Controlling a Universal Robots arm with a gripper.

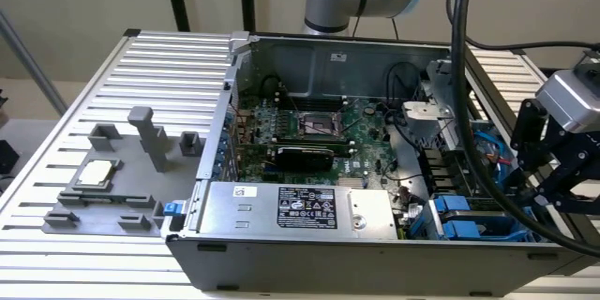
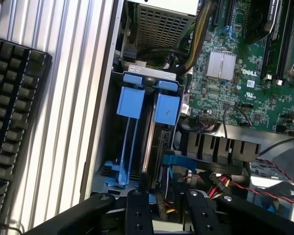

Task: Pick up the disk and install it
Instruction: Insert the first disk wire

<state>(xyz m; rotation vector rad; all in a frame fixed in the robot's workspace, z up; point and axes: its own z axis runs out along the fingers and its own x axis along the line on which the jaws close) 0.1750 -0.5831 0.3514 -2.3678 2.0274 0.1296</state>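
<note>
Ext. view: the gripper (image 1: pixel 530 193) is at the exterior view's right, low by the open PC case (image 1: pixel 310 263), near the blue drive holders (image 1: pixel 459 229). Wrist view: its fingers (image 2: pixel 137 208) stand apart w/ a gap between, close to the disk (image 2: pixel 149 142), which sits upright in the drive bay (image 2: pixel 105 152).

Matt blue plastic carriers (image 2: pixel 131 102); ridged metal table (image 1: pixel 56 258).

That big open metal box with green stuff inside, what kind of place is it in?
Probably a computer workshop or robot lab: the open computer case shows its green circuit board, it sits on a slatted metal table, and a robot arm stands behind.
</note>
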